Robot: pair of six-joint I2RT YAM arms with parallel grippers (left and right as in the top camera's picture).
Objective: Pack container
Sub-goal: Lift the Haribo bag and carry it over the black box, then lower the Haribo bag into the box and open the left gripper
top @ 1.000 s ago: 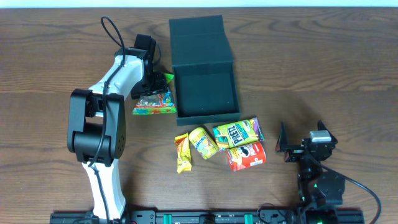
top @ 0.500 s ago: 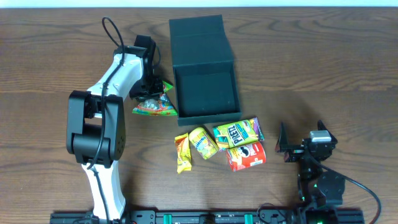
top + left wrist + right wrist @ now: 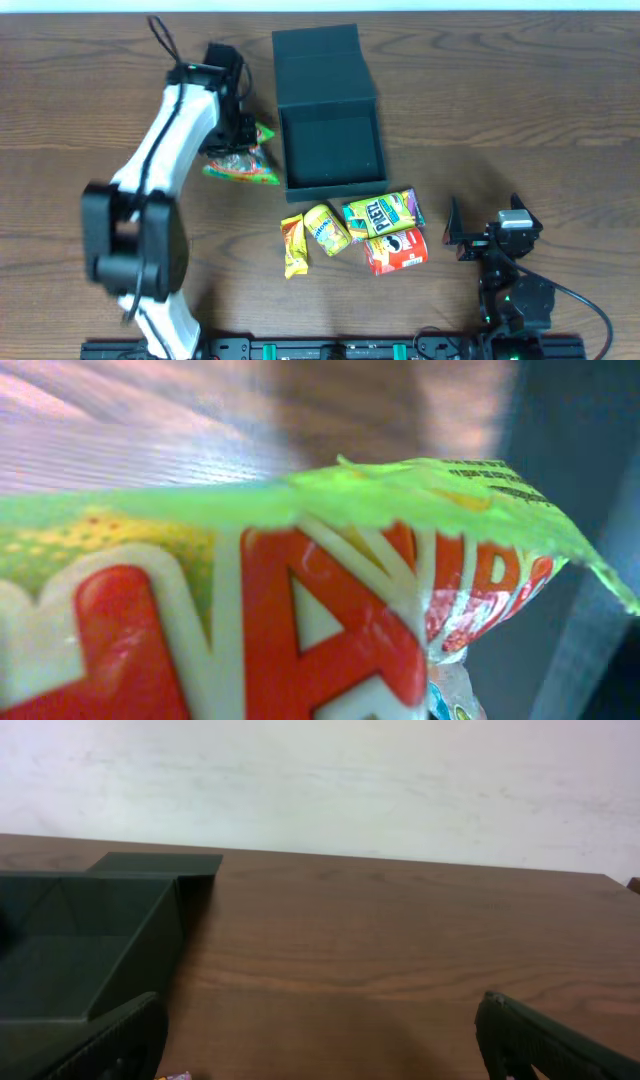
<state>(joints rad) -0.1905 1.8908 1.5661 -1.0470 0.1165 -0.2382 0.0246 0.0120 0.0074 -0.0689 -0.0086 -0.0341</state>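
The container (image 3: 330, 183), a dark teal-black square box, lies open at the table's middle back with its flap lid (image 3: 322, 62) folded away; nothing is inside it. Just left of it my left gripper (image 3: 243, 135) is shut on the top of a green and red candy bag (image 3: 242, 164), which hangs tilted above the wood. That bag (image 3: 250, 610) fills the left wrist view and hides the fingers, with the container's dark wall (image 3: 590, 510) behind it. My right gripper (image 3: 480, 240) rests open at the front right, holding nothing (image 3: 320, 1050), and faces the bare wood to the right of the container (image 3: 70, 960).
Several snack packets lie in front of the container: a yellow wrapper (image 3: 293, 245), a yellow pouch (image 3: 326, 228), a green Pretz pack (image 3: 382, 212) and a red Pringles pack (image 3: 396, 250). A pale wall stands behind the table's far edge.
My left jaws closed on the candy bag and the arm rose, lifting the bag off the table and tipping it. The right arm stayed still.
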